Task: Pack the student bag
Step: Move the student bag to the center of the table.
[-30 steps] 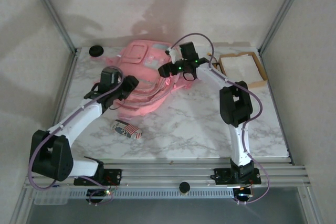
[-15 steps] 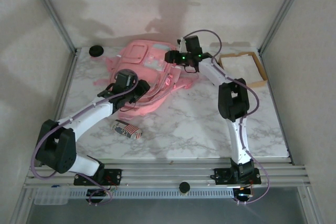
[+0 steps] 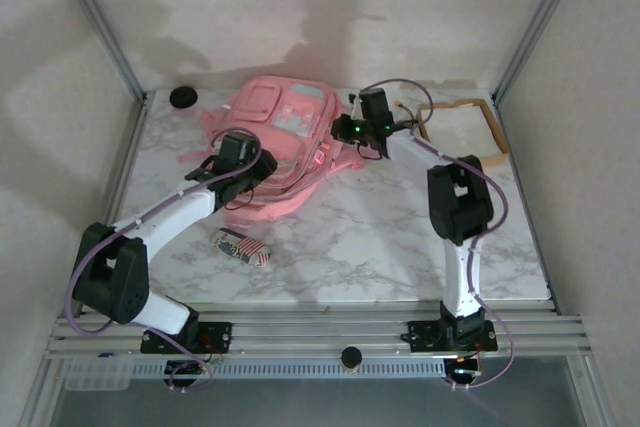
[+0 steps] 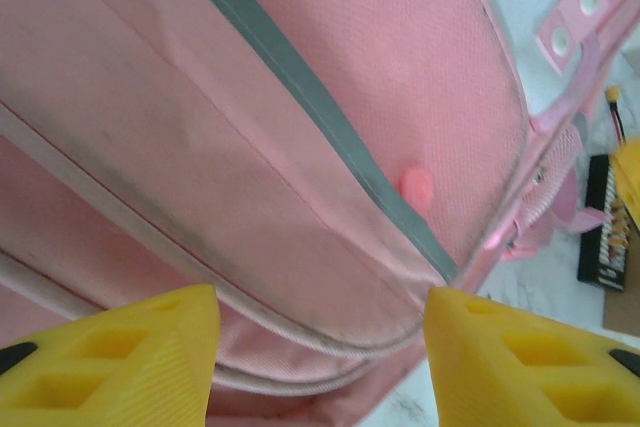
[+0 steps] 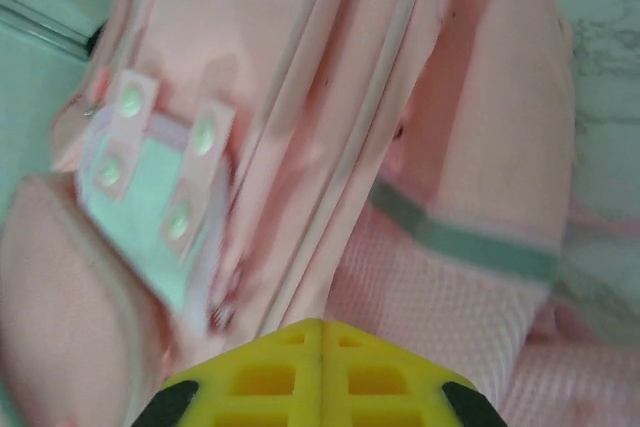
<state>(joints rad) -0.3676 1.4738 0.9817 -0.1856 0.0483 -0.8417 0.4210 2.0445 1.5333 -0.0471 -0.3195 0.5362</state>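
Note:
The student bag (image 3: 285, 112) is a pink backpack with pale grey-blue panels, lying at the back middle of the table. My left gripper (image 3: 258, 164) rests over its near left side. In the left wrist view, the left gripper (image 4: 320, 347) is open, its yellow fingers (image 4: 110, 357) straddling a piped seam of the bag (image 4: 300, 97). My right gripper (image 3: 342, 131) is at the bag's right edge. In the right wrist view, the right gripper (image 5: 322, 332) is shut, fingers pressed together just above the bag (image 5: 480, 97), nothing visible between them.
A shallow brown cardboard box (image 3: 465, 127) lies at the back right, close behind the right arm. A small flag-patterned pouch (image 3: 242, 247) sits on the marble in front of the bag. A black round object (image 3: 183, 97) is at the back left corner.
The right gripper swung back and then rightward along the bag's right side. The bag stayed much the same. The left gripper shifted slightly over the bag.

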